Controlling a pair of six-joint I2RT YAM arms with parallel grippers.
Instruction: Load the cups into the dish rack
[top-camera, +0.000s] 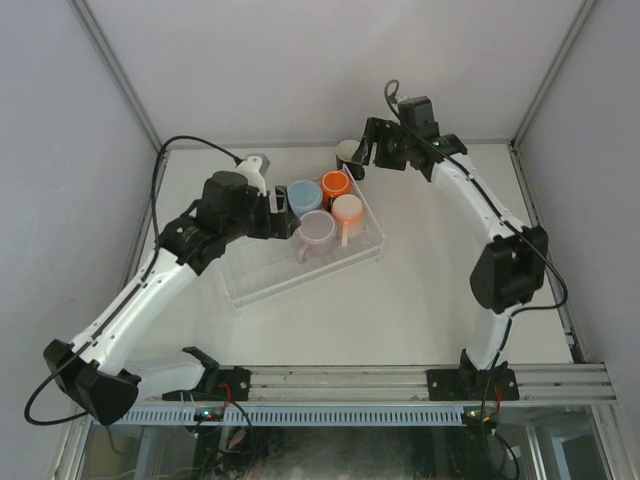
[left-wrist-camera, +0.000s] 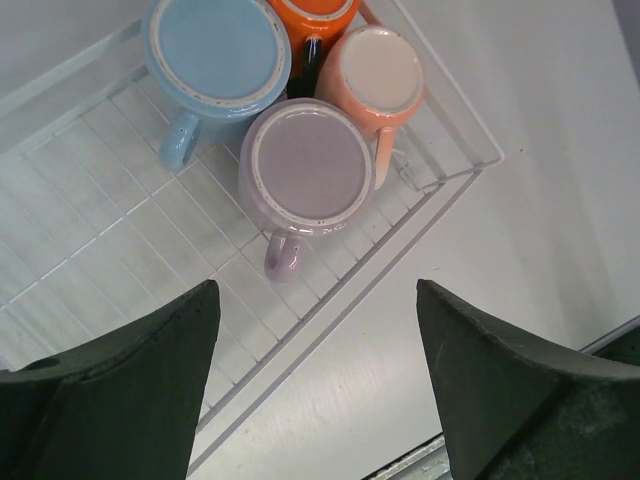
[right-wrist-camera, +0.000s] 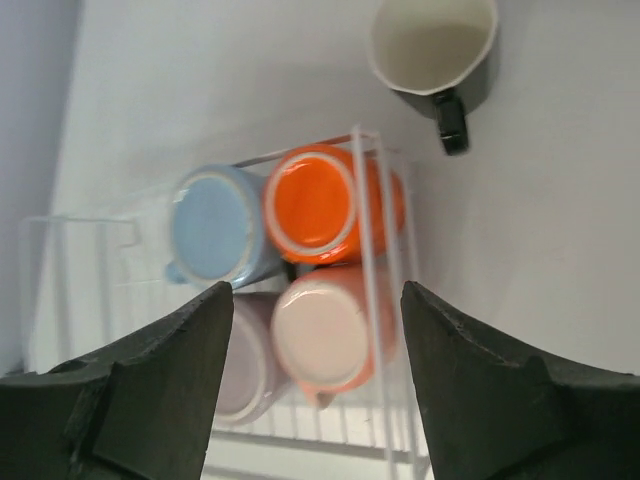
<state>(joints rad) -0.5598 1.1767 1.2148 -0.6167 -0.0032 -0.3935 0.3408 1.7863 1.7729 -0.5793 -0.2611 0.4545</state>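
Note:
Four cups stand upside down at the far right end of the clear dish rack (top-camera: 268, 276): light blue (top-camera: 303, 197), orange (top-camera: 336, 185), peach-pink (top-camera: 347, 210) and lilac (top-camera: 318, 228). A black cup with a cream inside (top-camera: 349, 153) stands upright on the table just beyond the rack. My left gripper (top-camera: 282, 214) hangs open beside the lilac cup (left-wrist-camera: 305, 165), holding nothing. The right gripper (top-camera: 366, 150) is open next to the black cup (right-wrist-camera: 435, 45), its fingers spread. In the left wrist view the rack's floor (left-wrist-camera: 90, 220) shows bare.
The rack lies at an angle in the middle of the white table, its near left part holding no cups. Grey walls close in the table at the back and both sides. A metal rail (top-camera: 400, 385) with the arm bases runs along the near edge.

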